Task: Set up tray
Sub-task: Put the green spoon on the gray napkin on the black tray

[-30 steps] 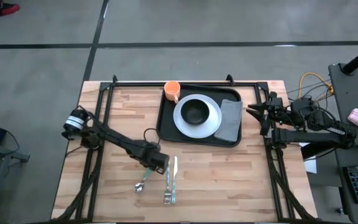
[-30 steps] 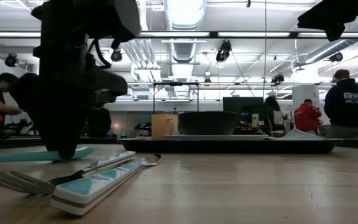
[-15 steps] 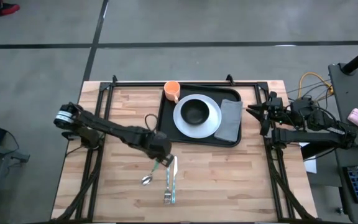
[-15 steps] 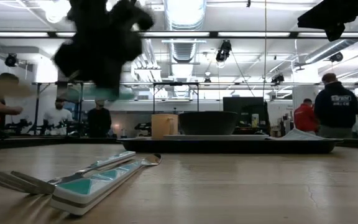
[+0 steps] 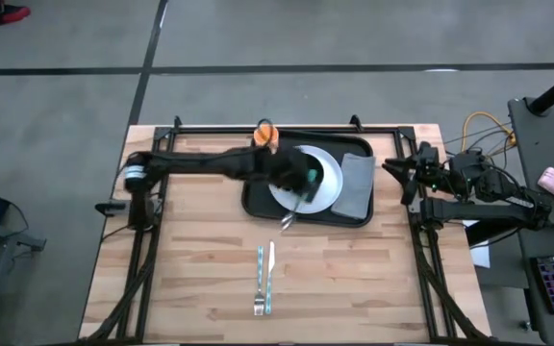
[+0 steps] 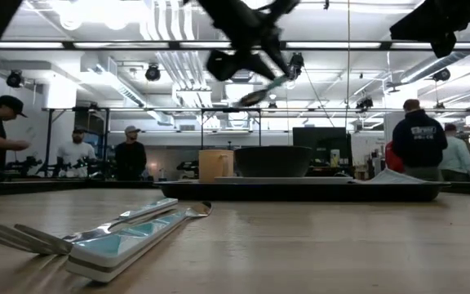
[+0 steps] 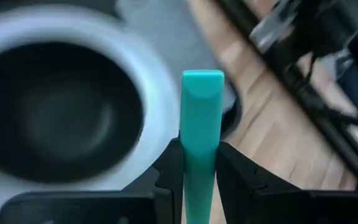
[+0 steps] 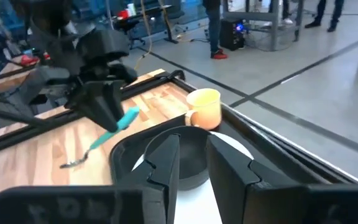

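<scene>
My left gripper [image 5: 301, 183] hovers over the white plate [image 5: 327, 187] and the black bowl [image 5: 304, 165] on the black tray [image 5: 258, 205], shut on a spoon [image 5: 289, 215] with a teal handle. The plate sits flat on the tray, the bowl on the plate. An orange cup [image 5: 265, 137] stands in the tray's far left corner, and a grey napkin [image 5: 357, 183] lies along its right side. My right gripper [image 5: 392, 173] waits open at the table's right edge, level with the tray. My left gripper pinches the spoon's teal handle [image 7: 202, 124] between its two fingers [image 7: 169, 163], which lie across it. The handle's free end [image 7: 202, 78] sticks out past the fingertips. The spoon is lifted clear and slants down, its metal bowl [image 8: 68, 163] lowest.
A fork [image 5: 259, 284] and a knife [image 5: 269, 274], both teal-handled, lie side by side on the wooden table near its near edge. Black frame rails [image 5: 162, 154] run along the left, right and far sides. People stand in the room beyond.
My left gripper has taken the spoon off the table beside the fork, risen high, and swung toward the table's far and right side until it is over the tray. The spoon is lifted clear and hangs slanted from the fingers.
</scene>
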You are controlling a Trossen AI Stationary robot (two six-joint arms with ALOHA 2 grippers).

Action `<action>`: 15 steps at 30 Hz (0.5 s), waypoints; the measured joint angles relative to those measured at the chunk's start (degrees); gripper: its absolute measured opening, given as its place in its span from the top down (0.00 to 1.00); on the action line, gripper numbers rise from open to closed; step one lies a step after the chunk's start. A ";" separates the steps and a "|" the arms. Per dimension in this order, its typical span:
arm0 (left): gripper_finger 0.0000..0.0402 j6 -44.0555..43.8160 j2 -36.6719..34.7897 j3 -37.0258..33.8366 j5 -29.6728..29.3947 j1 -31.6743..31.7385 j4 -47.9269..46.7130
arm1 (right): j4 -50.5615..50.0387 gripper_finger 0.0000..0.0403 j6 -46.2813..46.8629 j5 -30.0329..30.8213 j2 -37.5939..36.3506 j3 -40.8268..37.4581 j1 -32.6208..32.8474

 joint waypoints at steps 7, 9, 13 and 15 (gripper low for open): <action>0.87 3.91 17.04 24.41 2.60 1.81 -2.52 | 0.00 0.83 -0.41 0.31 -0.04 0.00 -0.01; 0.87 3.91 21.94 31.68 2.62 2.22 -4.51 | 0.10 0.83 0.63 0.33 -0.04 0.00 -0.01; 0.87 0.09 24.52 29.02 4.54 2.85 6.88 | 0.44 0.83 1.03 0.33 0.00 0.00 -0.02; 0.87 -3.66 24.15 24.12 4.98 2.88 12.78 | 0.35 0.83 1.02 0.32 0.00 0.00 -0.02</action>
